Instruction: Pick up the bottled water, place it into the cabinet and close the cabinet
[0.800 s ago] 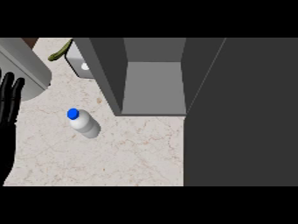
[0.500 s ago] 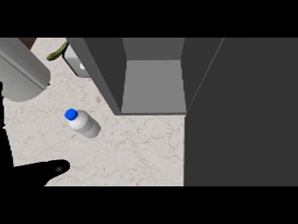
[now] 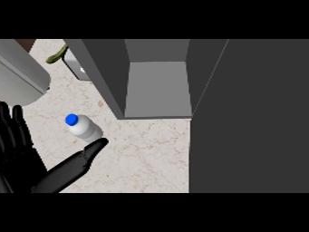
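Note:
The bottled water (image 3: 85,128), white with a blue cap, stands on the marble counter (image 3: 143,158), cap pointing up. My left hand (image 3: 13,158) fills the lower left, its fingers (image 3: 3,129) straight and upright. Its thumb (image 3: 83,158) stretches up-right, and the tip ends just below the bottle, touching it or nearly so. The hand holds nothing. The grey cabinet (image 3: 158,86) stands open right of the bottle with a bare inner floor. Its dark door (image 3: 257,118) swings out along the right side. My right hand does not show.
A large grey rounded body (image 3: 9,72) sits at the upper left, close above my fingers. Behind the cabinet's left wall are a small grey object (image 3: 76,70) and a green item (image 3: 55,56).
My left hand has come in from the left edge toward the bottle, and its thumb now reaches the bottle's lower side. The bottle and cabinet have not moved.

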